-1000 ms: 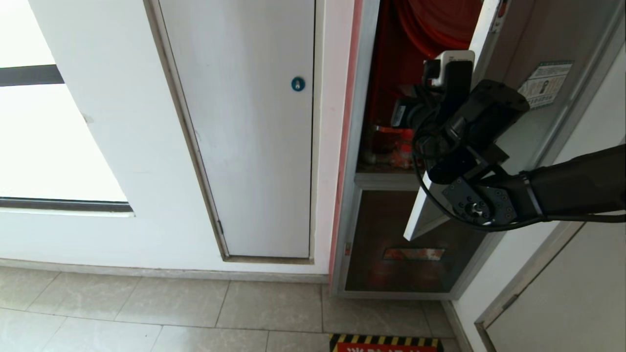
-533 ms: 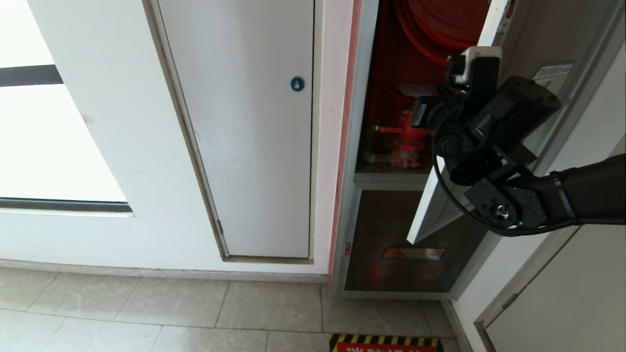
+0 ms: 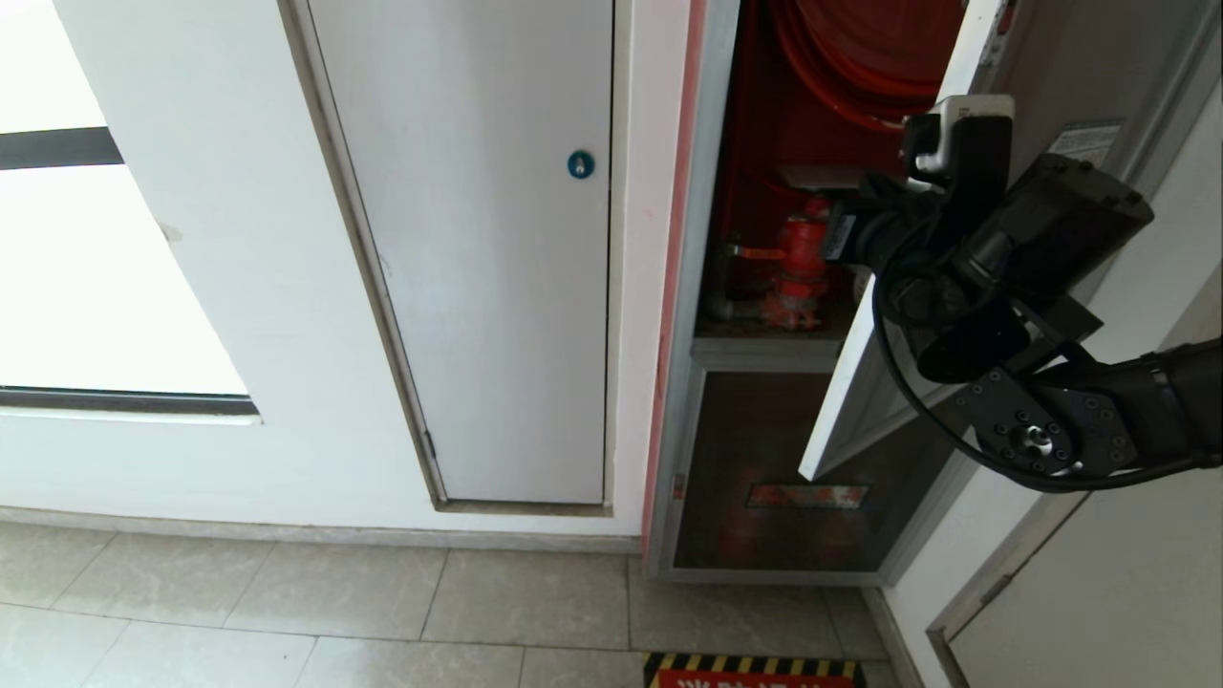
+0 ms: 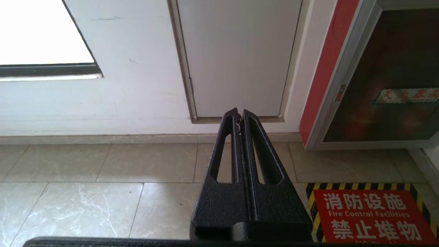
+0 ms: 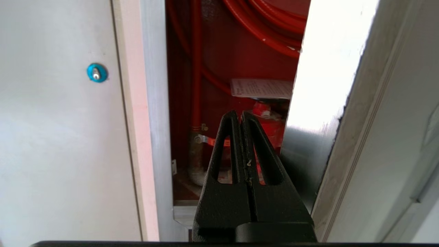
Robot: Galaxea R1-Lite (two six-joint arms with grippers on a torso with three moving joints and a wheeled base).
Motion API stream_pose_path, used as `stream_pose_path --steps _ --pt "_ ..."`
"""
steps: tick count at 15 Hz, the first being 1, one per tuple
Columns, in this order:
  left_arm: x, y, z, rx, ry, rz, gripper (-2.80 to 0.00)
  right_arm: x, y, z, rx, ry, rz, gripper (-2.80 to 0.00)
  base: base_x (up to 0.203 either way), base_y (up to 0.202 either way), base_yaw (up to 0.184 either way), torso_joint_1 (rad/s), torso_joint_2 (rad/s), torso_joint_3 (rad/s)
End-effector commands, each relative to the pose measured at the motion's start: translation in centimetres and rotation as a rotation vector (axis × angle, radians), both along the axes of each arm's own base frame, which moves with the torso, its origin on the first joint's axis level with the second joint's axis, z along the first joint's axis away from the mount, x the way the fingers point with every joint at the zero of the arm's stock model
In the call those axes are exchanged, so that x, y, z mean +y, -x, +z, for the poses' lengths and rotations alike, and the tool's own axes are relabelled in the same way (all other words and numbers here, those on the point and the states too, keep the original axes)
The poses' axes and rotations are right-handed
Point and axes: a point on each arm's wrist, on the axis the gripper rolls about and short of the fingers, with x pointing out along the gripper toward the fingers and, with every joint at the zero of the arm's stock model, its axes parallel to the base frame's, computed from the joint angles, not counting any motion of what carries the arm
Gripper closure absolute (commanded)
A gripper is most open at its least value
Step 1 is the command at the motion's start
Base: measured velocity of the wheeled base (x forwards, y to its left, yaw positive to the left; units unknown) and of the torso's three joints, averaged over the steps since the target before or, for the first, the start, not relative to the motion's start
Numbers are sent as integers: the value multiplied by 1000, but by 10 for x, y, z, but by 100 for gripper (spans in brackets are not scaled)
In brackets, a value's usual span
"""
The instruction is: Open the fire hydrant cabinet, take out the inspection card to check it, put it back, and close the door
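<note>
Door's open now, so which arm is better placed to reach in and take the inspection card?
The right. The right gripper faces the open fire hydrant cabinet, with the inspection card just beyond its shut jaws. The left gripper hangs low, aimed at the wall.

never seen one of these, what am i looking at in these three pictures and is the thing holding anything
It is a wheeled robot with two arms, facing a fire hydrant cabinet set in a wall. The wide picture comes from a camera on its head. The other two come from cameras on its wrists, looking along the fingers.

The door stands open, showing a red hose reel and a red valve. A white inspection card lies above the valve.

The right hand, fingers shut and holding nothing, is at the opening by the door's edge. The left hand, also shut and empty, hangs low over the floor tiles.
</note>
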Motion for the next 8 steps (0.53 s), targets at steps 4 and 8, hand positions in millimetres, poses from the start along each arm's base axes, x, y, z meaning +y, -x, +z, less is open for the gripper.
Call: stream_pose_path --steps 4,8 --pt "0 0 0 1 0 1 0 -7 9 8 -18 -7 -14 0 0 0 0 0 0 0" --pt "0 0 0 2 0 1 0 -13 21 12 -21 -9 -17 0 0 0 0 0 0 0"
